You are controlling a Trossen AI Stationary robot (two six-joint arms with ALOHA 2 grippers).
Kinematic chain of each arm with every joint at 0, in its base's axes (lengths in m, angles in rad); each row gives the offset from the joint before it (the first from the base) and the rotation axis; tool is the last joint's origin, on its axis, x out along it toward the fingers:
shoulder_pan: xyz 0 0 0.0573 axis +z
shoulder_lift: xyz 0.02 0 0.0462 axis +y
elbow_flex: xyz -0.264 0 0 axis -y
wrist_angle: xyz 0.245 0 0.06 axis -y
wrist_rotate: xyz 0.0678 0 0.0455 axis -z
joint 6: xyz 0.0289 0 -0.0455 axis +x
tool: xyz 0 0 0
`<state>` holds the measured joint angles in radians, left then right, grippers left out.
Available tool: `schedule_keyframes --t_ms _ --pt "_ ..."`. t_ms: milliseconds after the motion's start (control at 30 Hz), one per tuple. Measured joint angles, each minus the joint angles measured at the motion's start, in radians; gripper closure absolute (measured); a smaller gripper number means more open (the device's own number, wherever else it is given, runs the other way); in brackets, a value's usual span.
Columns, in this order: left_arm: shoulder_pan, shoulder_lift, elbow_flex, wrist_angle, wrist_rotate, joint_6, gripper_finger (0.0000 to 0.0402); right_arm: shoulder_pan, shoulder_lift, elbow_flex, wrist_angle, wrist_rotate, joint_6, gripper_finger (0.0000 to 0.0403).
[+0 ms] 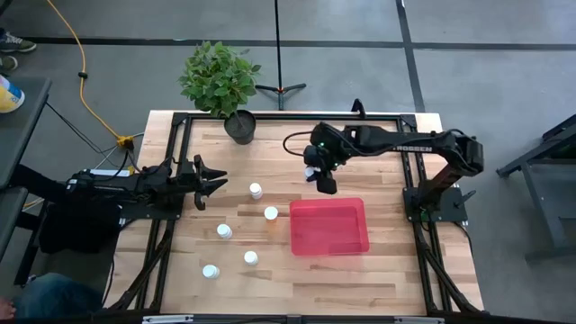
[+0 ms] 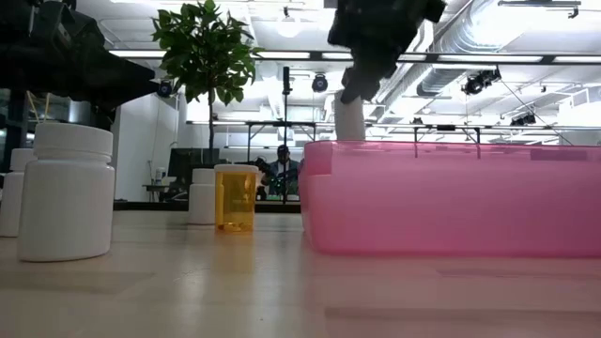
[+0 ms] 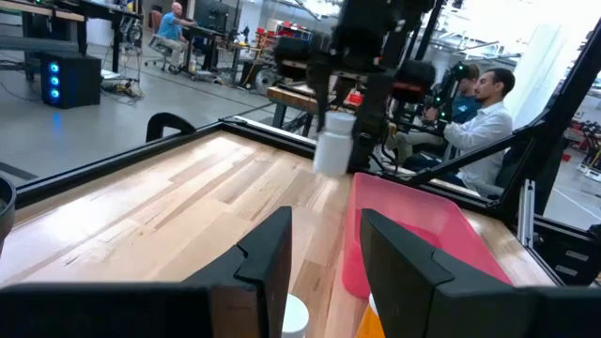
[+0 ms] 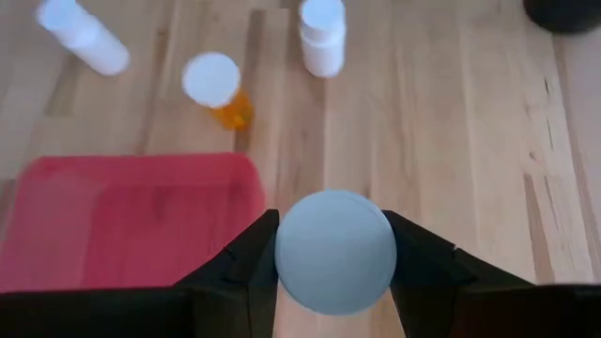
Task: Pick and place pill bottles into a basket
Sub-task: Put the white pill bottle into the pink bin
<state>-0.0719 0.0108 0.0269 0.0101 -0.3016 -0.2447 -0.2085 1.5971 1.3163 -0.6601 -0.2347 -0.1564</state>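
Note:
My right gripper is shut on a white pill bottle just off the far left corner of the red tray. My left gripper is open and empty at the table's left, its fingers pointing toward the tray. Several more bottles stand upright on the table left of the tray: a white one, an orange one with a white cap, and three white ones nearer the front. My right gripper pinches the bottle between its two fingers, on opposite sides of its upper part. The fingers come from above, pointing down. The bottle hangs upright below them and looks lifted clear of the table, beside the tray's rim.
A dark plant pot with a green plant stands at the far edge, left of my right arm. A black frame runs along the table's edges. People sit in the room beyond the table. Bare wood lies at the front right of the tray.

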Motion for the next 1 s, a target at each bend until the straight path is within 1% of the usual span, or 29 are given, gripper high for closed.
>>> schedule_keyframes --t_ms 400,567,867,1000 --pt "0.000 0.000 0.000 0.000 0.000 0.000 0.0238 0.125 -0.008 0.000 -0.001 0.060 0.056 0.0251" --pt "0.000 0.000 0.000 0.000 0.000 0.000 0.0238 0.169 -0.008 0.000 -0.002 0.050 0.087 0.0253" --pt "0.000 0.000 0.000 0.000 0.000 0.001 0.0238 0.239 -0.008 -0.001 -0.002 0.066 0.161 0.0253" --pt "0.000 0.000 0.000 0.000 -0.002 0.001 0.0238 0.267 -0.008 -0.001 -0.002 0.115 0.172 0.0252"
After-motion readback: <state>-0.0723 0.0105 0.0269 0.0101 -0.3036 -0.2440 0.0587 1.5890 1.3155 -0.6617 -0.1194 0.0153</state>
